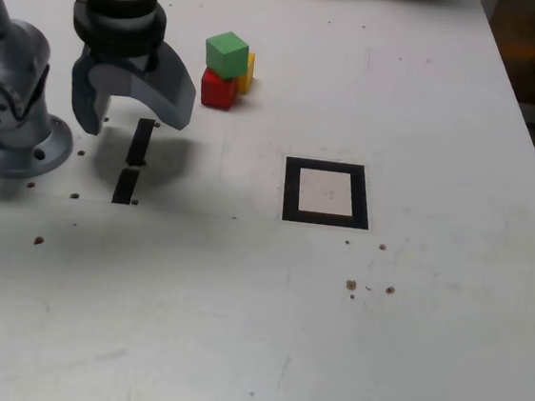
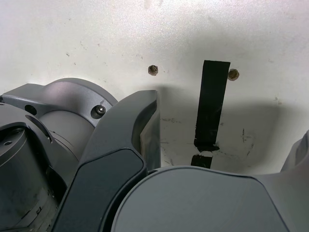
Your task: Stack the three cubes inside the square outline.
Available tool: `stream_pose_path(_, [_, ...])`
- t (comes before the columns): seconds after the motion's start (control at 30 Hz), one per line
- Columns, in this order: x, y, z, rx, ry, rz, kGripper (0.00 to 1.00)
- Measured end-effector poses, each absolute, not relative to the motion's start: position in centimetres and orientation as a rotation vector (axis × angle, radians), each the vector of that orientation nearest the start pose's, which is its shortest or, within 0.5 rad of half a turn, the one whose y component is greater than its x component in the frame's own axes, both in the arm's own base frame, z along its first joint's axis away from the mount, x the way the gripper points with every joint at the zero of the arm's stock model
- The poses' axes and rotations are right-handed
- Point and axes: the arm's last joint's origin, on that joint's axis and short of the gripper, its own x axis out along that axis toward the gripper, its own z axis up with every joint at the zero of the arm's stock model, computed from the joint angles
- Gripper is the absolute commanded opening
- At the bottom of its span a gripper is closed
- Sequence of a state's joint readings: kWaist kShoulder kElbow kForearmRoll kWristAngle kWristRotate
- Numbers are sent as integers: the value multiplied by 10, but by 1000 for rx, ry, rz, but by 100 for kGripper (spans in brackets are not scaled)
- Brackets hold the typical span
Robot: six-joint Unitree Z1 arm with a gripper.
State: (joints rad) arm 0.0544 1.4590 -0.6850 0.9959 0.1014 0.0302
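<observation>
Gaping gripper (image 1: 133, 110) over tape strips (image 1: 135, 160), square outline (image 1: 326, 193) well apart.

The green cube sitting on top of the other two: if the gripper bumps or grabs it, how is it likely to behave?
The green cube looks rigid with flat faces, so it probably won't roll. It rests across the red cube and yellow cube, so a sideways nudge could tip it off. It looks small enough to fit the open gripper.

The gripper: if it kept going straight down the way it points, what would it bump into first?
Probably the upper of the two black tape strips on the white table. The gripper hangs open above it, holding nothing. The cubes sit off to the exterior view's right, out of its path.
</observation>
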Motion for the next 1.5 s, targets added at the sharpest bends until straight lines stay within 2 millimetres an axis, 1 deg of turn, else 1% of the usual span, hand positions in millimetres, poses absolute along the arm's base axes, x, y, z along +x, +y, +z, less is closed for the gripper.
stream_pose_path(0.23, [135, 12, 222, 67, 1785, 83, 99])
stream_pose_path(0.33, [134, 12, 225, 71, 1798, 80, 99])
stream_pose_path(0.37, [134, 12, 230, 75, 1797, 78, 100])
stream_pose_path(0.5, [133, 13, 266, 110, 1734, 66, 100])
stream_pose_path(0.6, [136, 15, 290, 159, 1729, 55, 100])
stream_pose_path(0.73, [147, 17, 320, 246, 1683, 37, 100])
stream_pose_path(0.83, [163, 20, 334, 325, 1663, 3, 100])
stream_pose_path(0.93, [188, 27, 331, 384, 1704, -40, 100])
stream_pose_path(1.0, [198, 33, 327, 387, 1733, -50, 100])
stream_pose_path(1.07, [207, 46, 323, 399, 1760, -72, 100])
stream_pose_path(1.17, [219, 69, 308, 392, 1823, -102, 100])
stream_pose_path(1.23, [216, 75, 307, 395, 1822, -101, 100])
stream_pose_path(1.33, [210, 79, 307, 416, 1792, -90, 99])
stream_pose_path(1.5, [210, 83, 296, 441, 1767, -83, 98])
